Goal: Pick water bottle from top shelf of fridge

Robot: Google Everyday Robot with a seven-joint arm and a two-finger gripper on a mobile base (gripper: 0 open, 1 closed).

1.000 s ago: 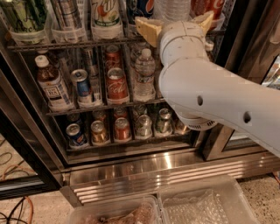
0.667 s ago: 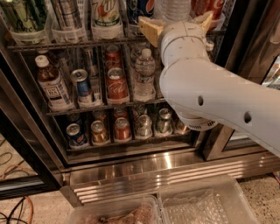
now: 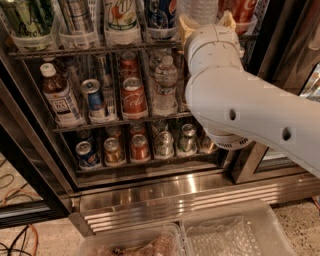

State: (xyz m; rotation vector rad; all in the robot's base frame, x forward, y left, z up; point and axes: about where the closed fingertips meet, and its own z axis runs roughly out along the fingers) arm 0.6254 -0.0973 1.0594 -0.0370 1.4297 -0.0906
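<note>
At the top shelf (image 3: 75, 50) of the fridge (image 3: 165, 192), the gripper (image 3: 206, 21) straddles the water bottle (image 3: 201, 7); its tan fingertips (image 3: 186, 27) stand closer together than a second ago and are closing on, but do not yet clamp, the ribbed body; the arm (image 3: 250, 110) keeps the same pose; the bottle stands on the shelf, not yet lifted; judgement: grasp under way, withdrawal pending.
</note>
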